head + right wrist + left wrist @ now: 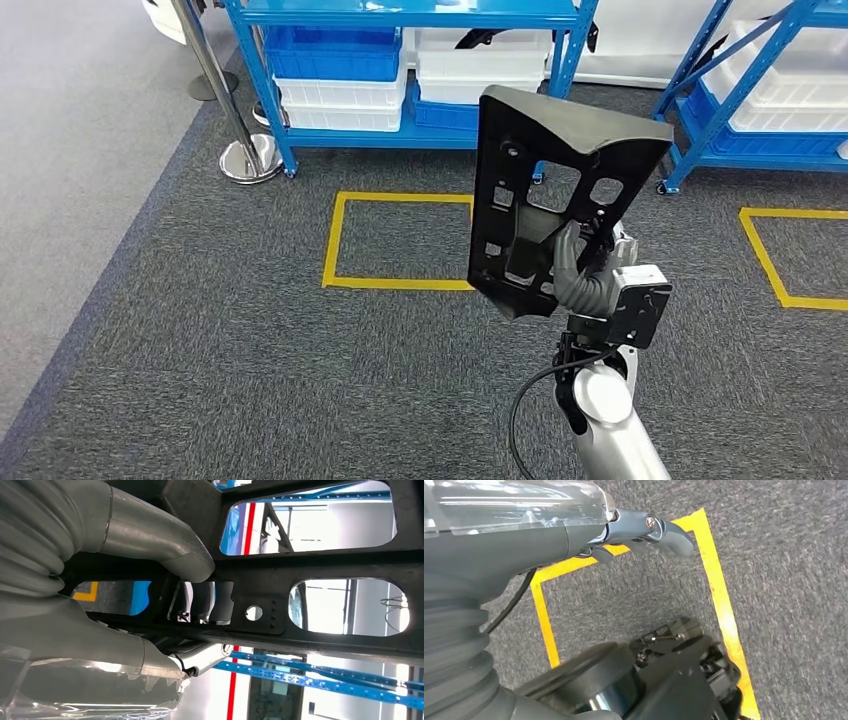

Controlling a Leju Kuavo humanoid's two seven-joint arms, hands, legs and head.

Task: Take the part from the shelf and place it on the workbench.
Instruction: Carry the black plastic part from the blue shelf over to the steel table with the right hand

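The part [545, 190] is a large black plastic panel with several cut-out windows. My right hand [585, 275] holds it upright above the carpet, fingers wrapped round a bar between its windows. In the right wrist view the part [320, 565] spans the picture, with the grey thumb [150, 535] pressed on one bar and dark fingers behind a window. My left hand [639, 535] hangs over the carpet holding nothing, its fingers stretched out. The blue shelf [420, 15] stands ahead, beyond the part.
The shelf holds a blue bin [335, 55] and white bins [480, 60]. A second blue shelf [740, 90] stands at the right. A chrome stanchion [248, 155] is at the shelf's left. Yellow tape squares [400, 240] [790, 260] mark the grey carpet.
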